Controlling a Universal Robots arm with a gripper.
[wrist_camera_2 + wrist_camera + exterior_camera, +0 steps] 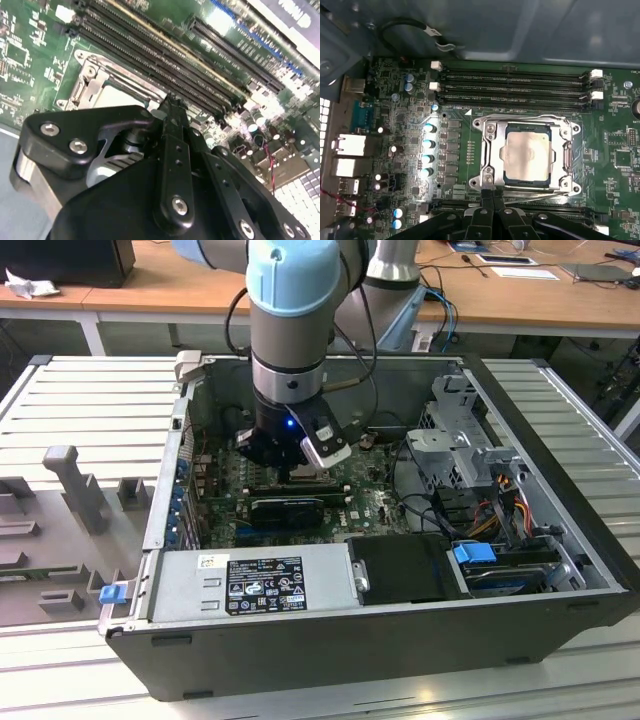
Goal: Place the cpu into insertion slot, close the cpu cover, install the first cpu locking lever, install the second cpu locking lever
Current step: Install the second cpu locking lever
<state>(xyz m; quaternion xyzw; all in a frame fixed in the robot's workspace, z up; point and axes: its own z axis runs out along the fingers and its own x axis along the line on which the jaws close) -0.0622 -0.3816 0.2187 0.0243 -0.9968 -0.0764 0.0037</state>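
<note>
We see the black gripper [493,196] pointing straight down, fingers pressed together at the socket edge; the pale silvery square cpu [526,152] sits under the silver metal cpu cover [490,150]

Bright even light, glare on the cpu [526,155]

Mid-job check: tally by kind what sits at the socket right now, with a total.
cpu: 1
cpu cover: 1
insertion slot: 1
gripper: 1
cpu locking lever: 2
Total: 6
</note>
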